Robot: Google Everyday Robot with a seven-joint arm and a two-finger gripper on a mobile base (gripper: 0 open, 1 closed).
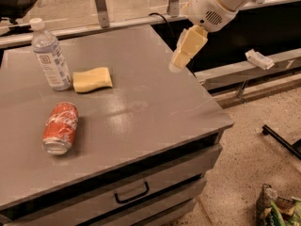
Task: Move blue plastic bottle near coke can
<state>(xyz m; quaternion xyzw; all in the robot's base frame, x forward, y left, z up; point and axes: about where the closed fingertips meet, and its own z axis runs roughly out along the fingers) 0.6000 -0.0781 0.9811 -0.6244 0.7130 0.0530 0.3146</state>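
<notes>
Three items sit on the surface: bottle, can, sponge.

Bottle: clear bluish plastic, white cap, white label with a dark square mark. It stands upright at the far left of the surface, near the back edge.

Can: red with white script and silver ends. It lies on its side with one silver end toward the front edge. It is in front of the bottle and apart from it.

Sponge: yellow, lying flat just beside the bottle's base on its right. I cannot tell whether the two touch.

Edges and room: bare grey surface runs from the sponge and can across to the right edge and down to the front right corner. The strip between can and sponge is also bare. Below the front edge is a drawer with a dark handle. Speckled floor lies to the right.

Arm: white, entering from the upper right and angled down and to the left.

End effector: cream-coloured, pointing down-left. It hangs in the air over the back right part of the surface, close to the right edge and well apart from all three items. Whether it is apart or together I cannot tell.
</notes>
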